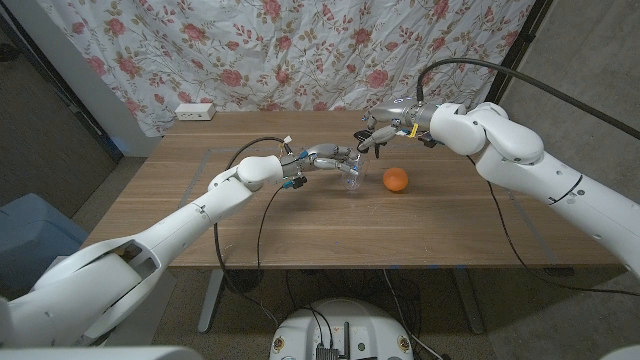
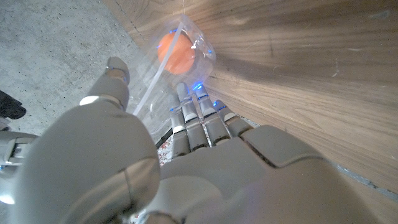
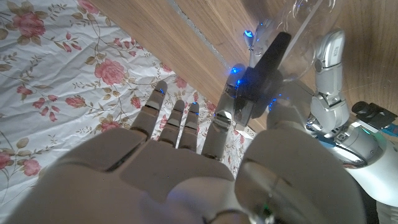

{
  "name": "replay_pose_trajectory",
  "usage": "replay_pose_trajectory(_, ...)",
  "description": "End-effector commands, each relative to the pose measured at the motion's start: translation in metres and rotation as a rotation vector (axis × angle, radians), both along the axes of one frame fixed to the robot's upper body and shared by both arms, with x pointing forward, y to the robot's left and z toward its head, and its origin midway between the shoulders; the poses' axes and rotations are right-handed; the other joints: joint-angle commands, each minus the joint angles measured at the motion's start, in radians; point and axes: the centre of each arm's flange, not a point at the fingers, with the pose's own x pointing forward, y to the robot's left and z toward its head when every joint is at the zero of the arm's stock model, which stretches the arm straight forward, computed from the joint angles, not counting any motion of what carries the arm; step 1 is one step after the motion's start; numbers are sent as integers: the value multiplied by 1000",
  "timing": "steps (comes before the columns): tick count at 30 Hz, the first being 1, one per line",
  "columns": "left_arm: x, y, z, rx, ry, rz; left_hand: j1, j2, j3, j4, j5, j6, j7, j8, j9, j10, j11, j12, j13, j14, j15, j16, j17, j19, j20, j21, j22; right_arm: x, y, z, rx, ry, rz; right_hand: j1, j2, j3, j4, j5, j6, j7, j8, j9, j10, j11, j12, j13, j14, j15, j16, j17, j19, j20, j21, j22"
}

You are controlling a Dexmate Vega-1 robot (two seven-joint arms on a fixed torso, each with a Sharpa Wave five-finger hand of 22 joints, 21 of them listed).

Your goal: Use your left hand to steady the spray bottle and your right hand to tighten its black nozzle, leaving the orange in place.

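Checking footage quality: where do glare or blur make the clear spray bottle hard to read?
Head view: spray bottle small, nearly invisible against wood. Left wrist view: its clear wall smears the orange behind; blue glints. Right wrist view: black nozzle crisp, bottle body washed out.

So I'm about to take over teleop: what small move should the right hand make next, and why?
Probably a short tightening twist. The right hand already pinches the black nozzle, and the left hand grips the clear bottle, so it looks steadied. The orange sits apart, clear of both.
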Motion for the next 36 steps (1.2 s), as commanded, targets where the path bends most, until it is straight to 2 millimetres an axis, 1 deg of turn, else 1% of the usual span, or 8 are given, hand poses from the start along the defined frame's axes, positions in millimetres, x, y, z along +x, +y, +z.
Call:
replay_pose_trajectory(1, -2, 0, -2, 0, 7, 4, -22, 127, 35, 26, 7, 156, -73, 128, 3, 77, -71, 3, 3, 8, -119, -6, 3, 7, -29, -2, 2, -1, 1, 0, 39, -17, 9, 0, 15, 3, 7, 2, 56, -12, 21, -4, 31, -2, 8, 3, 20, -4, 13, 7, 17, -5, 4, 2)
replay_pose_trajectory(7, -1, 0, -1, 2, 3, 2, -25, 129, 38, 26, 7, 157, -73, 128, 3, 78, -71, 3, 3, 8, -118, -7, 3, 8, -29, -2, 2, -2, 0, 0, 50, -21, 9, -25, 25, -3, 21, -3, 108, -12, 39, -12, 60, -13, 11, 3, 35, -22, 22, 14, 23, -10, 4, 3)
replay_pose_trajectory(11, 0, -2, 0, 6, 3, -2, -27, 131, 39, 26, 7, 160, -72, 128, 3, 78, -71, 3, 3, 8, -118, -8, 4, 8, -29, -2, 2, -3, -1, 0, 62, -24, 4, -51, 34, -9, 32, -7, 152, -9, 54, -21, 80, -22, 11, 3, 50, -39, 32, 22, 21, -22, 2, 3)
replay_pose_trajectory(16, 0, -2, 0, 9, 2, -2, -29, 132, 41, 25, 7, 160, -76, 128, 3, 79, -71, 2, 4, 8, -117, -8, 4, 9, -30, -2, 2, -5, 0, 1, 68, -30, -11, -67, 38, -13, 35, -8, 196, -9, 68, -29, 105, -28, 14, 3, 63, -45, 40, 27, 24, -21, 2, 4)
replay_pose_trajectory(19, 0, -2, 0, 9, 3, -2, -29, 133, 42, 25, 7, 162, -75, 129, 3, 79, -70, 2, 4, 7, -118, -8, 5, 9, -30, -2, 2, -6, 1, 1, 71, -34, -15, -75, 44, -13, 37, -8, 224, 1, 77, -34, 118, -28, 15, 2, 76, -48, 47, 31, 27, -21, 3, 4)
replay_pose_trajectory(20, 0, -2, 0, 9, 2, -1, -29, 133, 43, 25, 7, 163, -74, 129, 3, 80, -69, 2, 4, 8, -117, -8, 5, 9, -29, -2, 2, -6, 2, 1, 70, -33, -16, -77, 47, -13, 37, -8, 235, -4, 80, -36, 121, -30, 15, 2, 79, -50, 49, 32, 28, -22, 3, 4)
replay_pose_trajectory(29, 0, -1, 0, 10, 2, -4, -31, 135, 45, 23, 7, 165, -76, 129, 3, 78, -69, 1, 4, 8, -117, -8, 6, 9, -29, -2, 2, -7, 5, 2, 66, -27, -33, -92, 58, -13, 39, -9, 277, 7, 91, -46, 143, -31, 15, 0, 92, -54, 57, 38, 28, -22, 3, 5)
replay_pose_trajectory(36, 0, 0, 0, 8, 2, -4, -32, 135, 47, 23, 6, 169, -76, 130, 3, 79, -70, 1, 4, 8, -117, -8, 7, 9, -29, -2, 2, -7, 7, 1, 68, -21, -54, -104, 58, -15, 39, -11, 303, 18, 111, -32, 165, -30, 17, -2, 103, -56, 62, 42, 29, -20, 3, 5)
